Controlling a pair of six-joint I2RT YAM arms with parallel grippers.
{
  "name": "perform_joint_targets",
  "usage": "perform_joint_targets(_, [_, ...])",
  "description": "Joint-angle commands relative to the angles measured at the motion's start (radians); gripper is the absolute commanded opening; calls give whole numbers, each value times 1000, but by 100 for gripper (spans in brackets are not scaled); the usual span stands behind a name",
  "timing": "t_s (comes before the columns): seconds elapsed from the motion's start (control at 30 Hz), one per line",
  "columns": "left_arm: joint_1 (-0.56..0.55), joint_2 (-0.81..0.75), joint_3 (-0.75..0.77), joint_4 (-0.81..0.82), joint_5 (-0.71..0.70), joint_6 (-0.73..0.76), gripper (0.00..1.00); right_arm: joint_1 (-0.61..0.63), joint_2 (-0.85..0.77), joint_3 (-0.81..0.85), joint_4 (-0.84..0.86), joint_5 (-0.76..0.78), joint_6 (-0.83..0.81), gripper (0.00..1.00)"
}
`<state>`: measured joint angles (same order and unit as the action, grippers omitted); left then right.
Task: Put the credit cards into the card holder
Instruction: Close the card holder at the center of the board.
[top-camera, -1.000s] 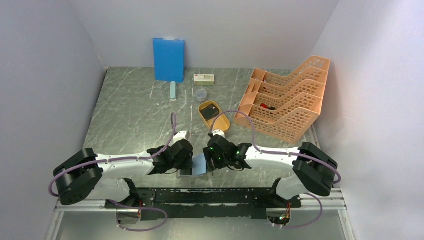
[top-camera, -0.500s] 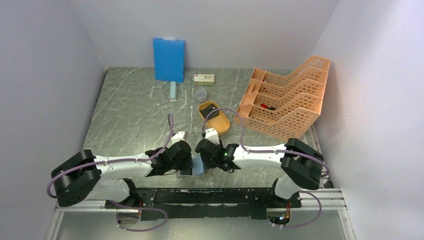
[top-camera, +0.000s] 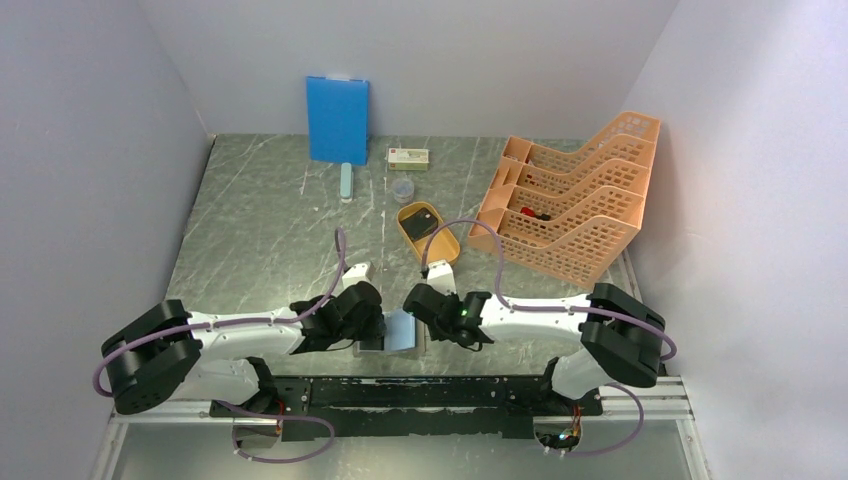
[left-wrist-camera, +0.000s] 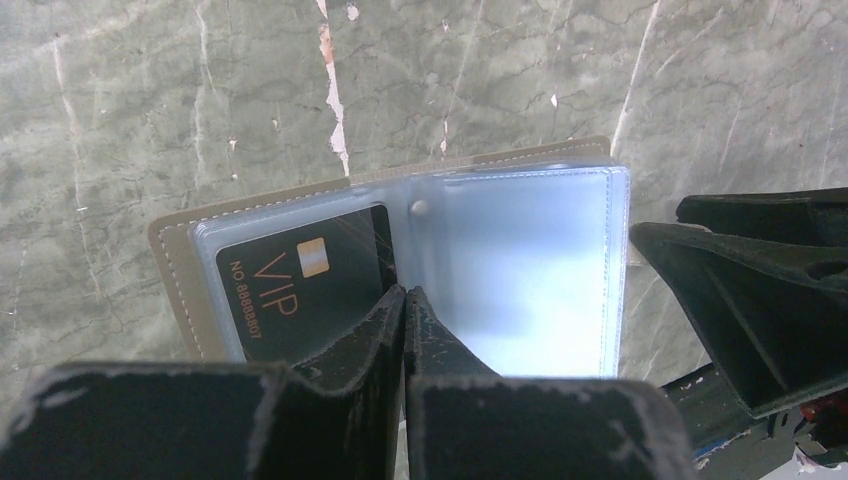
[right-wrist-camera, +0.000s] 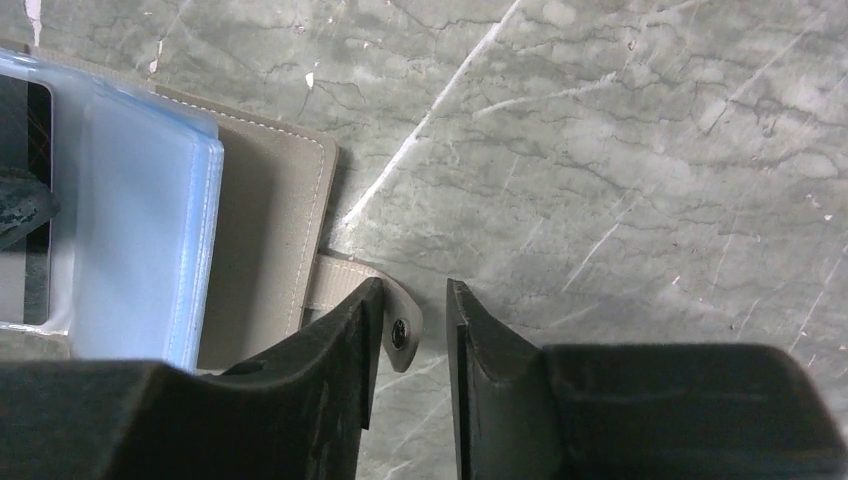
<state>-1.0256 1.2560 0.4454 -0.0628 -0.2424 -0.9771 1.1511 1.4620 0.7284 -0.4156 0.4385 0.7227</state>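
Meanwhile the right hand (right-wrist-camera: 413, 300) had edged to the strap (right-wrist-camera: 345, 280) of the card holder (left-wrist-camera: 520, 270), slightly parted; the left hand (left-wrist-camera: 405, 298), clenched, pressed it.

The card holder (left-wrist-camera: 520, 260) lies open at the table's (top-camera: 270, 230) near edge between my pincers — left pincer (left-wrist-camera: 405, 295) over it, right pincer (right-wrist-camera: 412, 300) at its strap (right-wrist-camera: 340, 280). One card (left-wrist-camera: 300, 280) sits in its left half; the tray (top-camera: 450, 252) lies well behind.

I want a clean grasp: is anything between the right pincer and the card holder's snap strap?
Nothing visible. The strap of the card holder curls up off the table, its tip between the open fingers of the right pincer.
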Motion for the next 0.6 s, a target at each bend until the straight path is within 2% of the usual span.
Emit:
perform_joint_targets(0.0, [-1,36,-27,-98,-27,18,9,-1,-11,-15,27,-4,26,26])
perform_joint_targets(0.17, [-2,0,17,-129,-18,35,9,-5,-70,-32,62,-26,34,0])
perform_joint_targets(0.4, [-1,-132,128,-259,-32,60,19,-13,-170,-7,85,-95,0,0])
perform_joint_targets(0.57, [-1,-267,111,-395,-133,11,18,-14,-176,35,111,-178,-25,0])
